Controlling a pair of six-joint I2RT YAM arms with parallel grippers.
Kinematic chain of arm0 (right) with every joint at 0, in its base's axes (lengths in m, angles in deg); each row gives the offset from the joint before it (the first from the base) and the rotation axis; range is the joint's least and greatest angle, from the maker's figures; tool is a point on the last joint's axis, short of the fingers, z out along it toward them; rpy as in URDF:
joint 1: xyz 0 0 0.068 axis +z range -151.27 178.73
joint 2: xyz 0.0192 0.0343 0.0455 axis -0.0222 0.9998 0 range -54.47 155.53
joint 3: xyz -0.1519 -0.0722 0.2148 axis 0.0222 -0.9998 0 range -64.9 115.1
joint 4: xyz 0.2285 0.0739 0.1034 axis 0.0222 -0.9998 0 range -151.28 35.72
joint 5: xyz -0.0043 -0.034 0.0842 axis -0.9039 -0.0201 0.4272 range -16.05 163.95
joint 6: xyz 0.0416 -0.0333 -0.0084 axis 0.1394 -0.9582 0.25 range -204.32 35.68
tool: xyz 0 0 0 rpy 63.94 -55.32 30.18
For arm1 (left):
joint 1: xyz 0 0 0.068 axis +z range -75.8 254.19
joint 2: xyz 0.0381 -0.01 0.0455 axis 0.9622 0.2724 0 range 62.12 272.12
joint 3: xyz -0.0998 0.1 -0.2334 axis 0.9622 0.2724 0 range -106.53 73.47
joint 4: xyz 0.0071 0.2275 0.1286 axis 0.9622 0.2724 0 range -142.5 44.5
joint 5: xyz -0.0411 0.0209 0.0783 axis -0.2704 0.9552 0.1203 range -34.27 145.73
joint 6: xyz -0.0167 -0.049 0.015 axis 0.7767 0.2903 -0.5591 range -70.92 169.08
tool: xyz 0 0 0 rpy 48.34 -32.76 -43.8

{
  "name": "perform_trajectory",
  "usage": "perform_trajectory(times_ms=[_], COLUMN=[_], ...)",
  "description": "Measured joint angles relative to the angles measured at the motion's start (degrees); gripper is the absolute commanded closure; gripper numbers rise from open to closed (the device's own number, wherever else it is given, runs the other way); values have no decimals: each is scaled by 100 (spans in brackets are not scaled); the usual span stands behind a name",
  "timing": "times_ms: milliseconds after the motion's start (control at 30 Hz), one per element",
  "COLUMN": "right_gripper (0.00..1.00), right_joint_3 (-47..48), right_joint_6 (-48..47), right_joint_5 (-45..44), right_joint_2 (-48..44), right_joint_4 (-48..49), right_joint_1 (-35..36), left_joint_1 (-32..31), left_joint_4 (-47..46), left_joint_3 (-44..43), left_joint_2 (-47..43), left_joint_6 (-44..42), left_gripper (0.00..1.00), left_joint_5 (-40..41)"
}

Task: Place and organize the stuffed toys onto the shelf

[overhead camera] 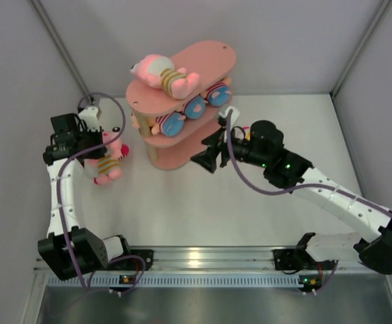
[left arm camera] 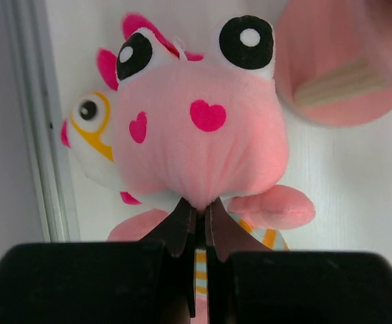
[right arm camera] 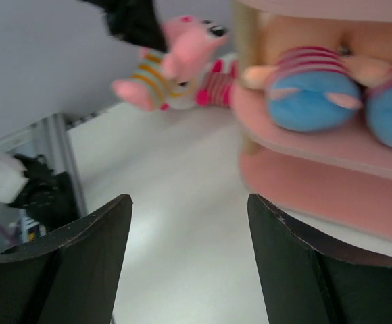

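Closest to us, the left pincer (left arm camera: 197,226) is pinching a fuzzy pink stuffed toy (left arm camera: 199,128) under its round head, left of the pink oval-boarded shelf (overhead camera: 213,57). Right of that shelf, our right pincer (right arm camera: 189,202) stands spread and empty over the smooth white tabletop (overhead camera: 203,209); one striped plush (overhead camera: 165,74) lies on the top board, blue-bottomed ones (overhead camera: 196,108) on the middle.

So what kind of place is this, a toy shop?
Likely a robot test booth, not a shop: plain walls around a white table, two robot arms bolted to a metal rail, and one pink shelf.
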Motion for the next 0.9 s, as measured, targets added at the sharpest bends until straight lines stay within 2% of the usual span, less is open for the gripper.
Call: perform_trajectory(times_ms=[100, 200, 367, 667, 900], right_gripper=[30, 28, 26, 26, 26], right_joint_3=[-94, 297, 907, 1648, 1733], right_joint_6=[146, 251, 144, -201, -258], right_joint_5=[-70, -310, -560, -1209, -1816], right_joint_2=[376, 1167, 2210, 2472, 2557], right_joint_4=[758, 1097, 1285, 1307, 1318], right_joint_1=[1137, 1976, 2841, 3104, 3174], left_joint_1=[118, 192, 225, 229, 229], left_joint_4=[122, 374, 933, 1733, 2081], left_joint_3=[-562, -846, -957, -1803, -2013], left_joint_2=[-175, -302, -393, -911, -911], left_joint_6=[538, 988, 1591, 2122, 2455], left_gripper=[100, 100, 100, 100, 100], left_joint_5=[-103, -238, -214, -219, -243])
